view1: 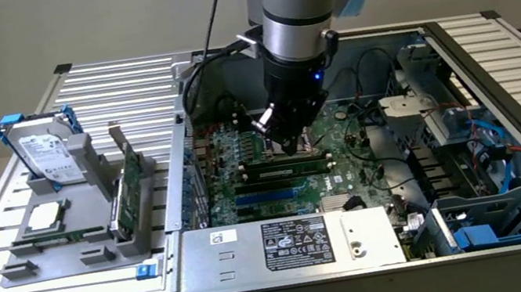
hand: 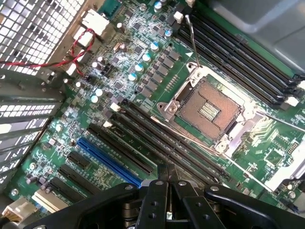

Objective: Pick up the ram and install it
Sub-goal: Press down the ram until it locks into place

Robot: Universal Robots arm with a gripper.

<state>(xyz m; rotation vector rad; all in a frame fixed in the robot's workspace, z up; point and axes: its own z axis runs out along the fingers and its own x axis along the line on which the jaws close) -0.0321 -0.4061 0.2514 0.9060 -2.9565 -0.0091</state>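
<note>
We see the gripper (view1: pixel 287 141) with jaws shut and holding nothing, poised just above the ram (view1: pixel 287 164), which lies seated in a motherboard slot directly below; the install looks largely done. The open computer case (view1: pixel 288 246) holds the motherboard (hand: pixel 143 71), its empty processor socket (hand: pixel 209 107) just beyond the fingertips.

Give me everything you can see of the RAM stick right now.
The ram is a long, narrow green circuit-board stick with a row of dark chips along its face. It stands on edge in a memory slot on the motherboard, running lengthwise along the slot, inside the open computer case. The gripper is directly above its middle with the jaws shut, its tip at the stick's top edge. I cannot tell whether they actually touch or whether the stick is fully seated.
</note>
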